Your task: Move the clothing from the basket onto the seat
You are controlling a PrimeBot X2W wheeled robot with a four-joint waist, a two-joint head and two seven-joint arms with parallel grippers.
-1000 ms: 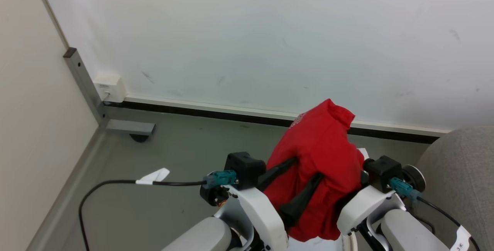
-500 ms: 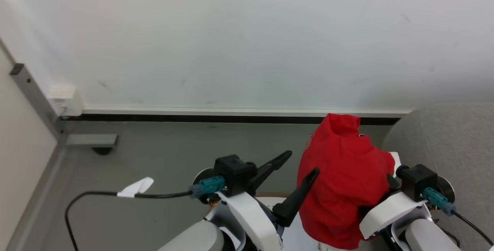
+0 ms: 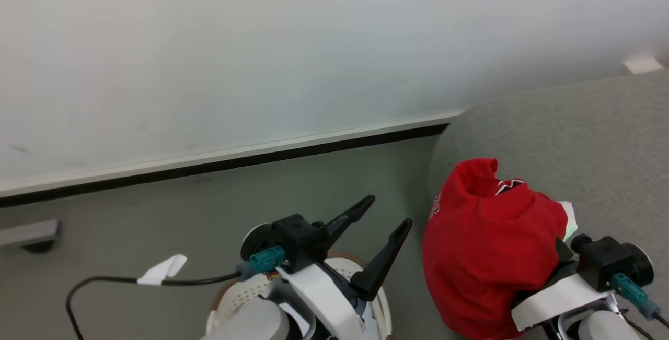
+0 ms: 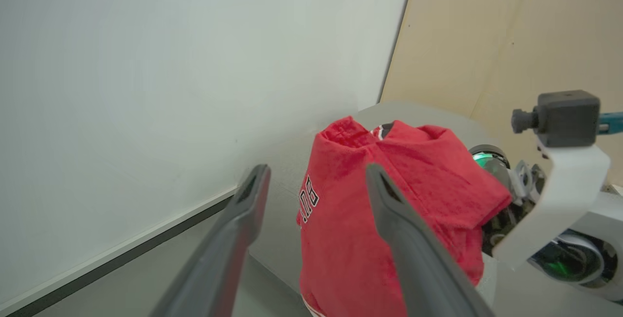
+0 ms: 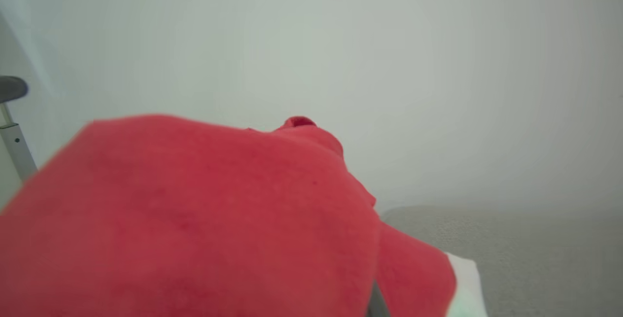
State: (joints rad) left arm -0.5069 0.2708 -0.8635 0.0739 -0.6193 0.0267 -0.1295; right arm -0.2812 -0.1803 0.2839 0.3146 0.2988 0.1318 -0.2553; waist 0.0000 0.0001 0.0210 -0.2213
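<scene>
The left tool (image 3: 389, 210) sits low in the middle of the head view. Its two dark fingers are spread wide apart and there is nothing between them. Under that arm, at the bottom edge, you can see the white basket (image 3: 238, 295) with little holes in its side. The red clothing (image 3: 486, 256) is at the lower right, out of the basket. It is draped in a tall lump over the end of the right arm (image 3: 559, 298). The right tool's fingers are pinching the cloth. The big grey seat (image 3: 575, 136) fills the right side behind the red lump, and I cannot tell if the two touch. In the left wrist view the open left tool (image 4: 315, 171) points at the clothing (image 4: 350, 219), which has small white letters on it. In the right wrist view the clothing (image 5: 194, 219) covers the lower left, with the seat (image 5: 535, 239) at the lower right.
</scene>
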